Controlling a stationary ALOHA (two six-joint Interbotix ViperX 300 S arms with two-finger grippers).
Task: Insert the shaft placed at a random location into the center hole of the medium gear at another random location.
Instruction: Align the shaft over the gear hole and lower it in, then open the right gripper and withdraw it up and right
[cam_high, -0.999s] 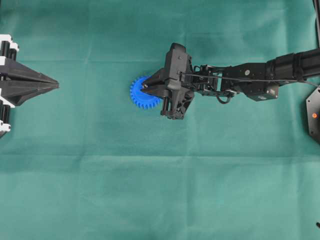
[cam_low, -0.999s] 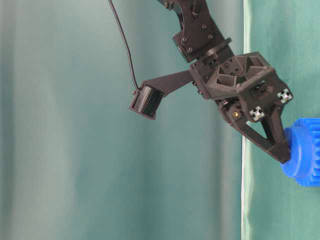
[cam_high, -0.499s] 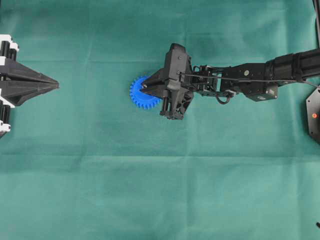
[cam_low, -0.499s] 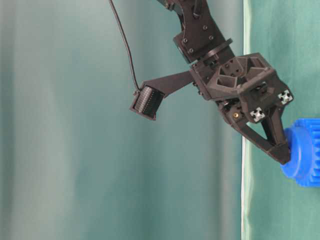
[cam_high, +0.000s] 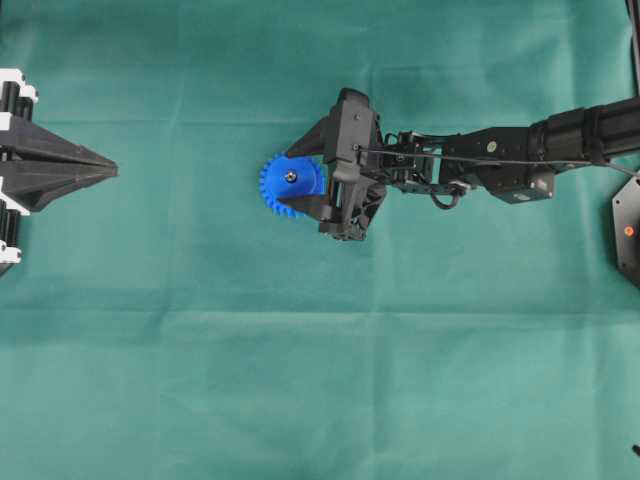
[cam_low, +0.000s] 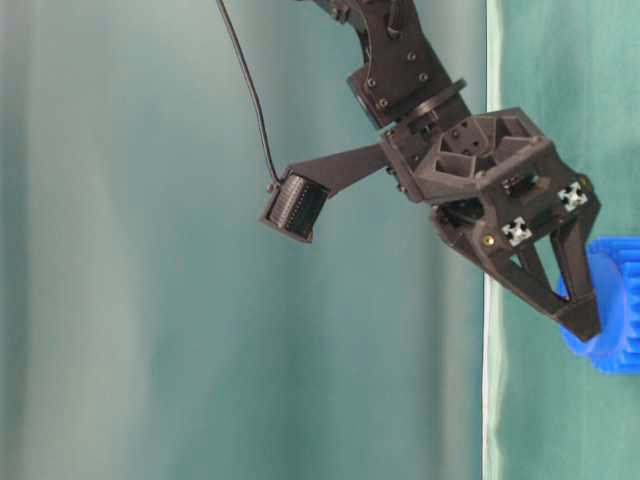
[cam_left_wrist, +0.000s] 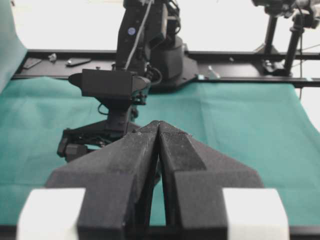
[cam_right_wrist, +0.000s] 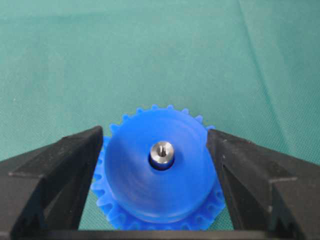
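We see the bright blue plastic toothed medium gear (cam_high: 291, 185) lying flat on the green cloth-covered table (cam_high: 300, 380), a little toward 11 o'clock from the middle of the overhead view. The short silvery-grey metal shaft (cam_right_wrist: 162, 151) stands upright in the small round center hole (cam_right_wrist: 161, 162) of the gear, and its shiny end shows just above the raised blue hub. The black right gripper (cam_high: 297, 182) reaches in from 3 o'clock and hangs over the gear. Its jaws are spread wide and hold nothing: in the right wrist view one finger (cam_right_wrist: 55, 172) is at 9 o'clock of the gear and the other at 3 o'clock, both just beside the hub and apart from the shaft. In the table-level view the fingertips are low beside the hub; we cannot tell if they touch the blue plastic. The black left gripper (cam_high: 100, 168) is at 9 o'clock of the overhead view, well apart from the gear. Its two fingers (cam_left_wrist: 125, 165) are pressed together with nothing between them.
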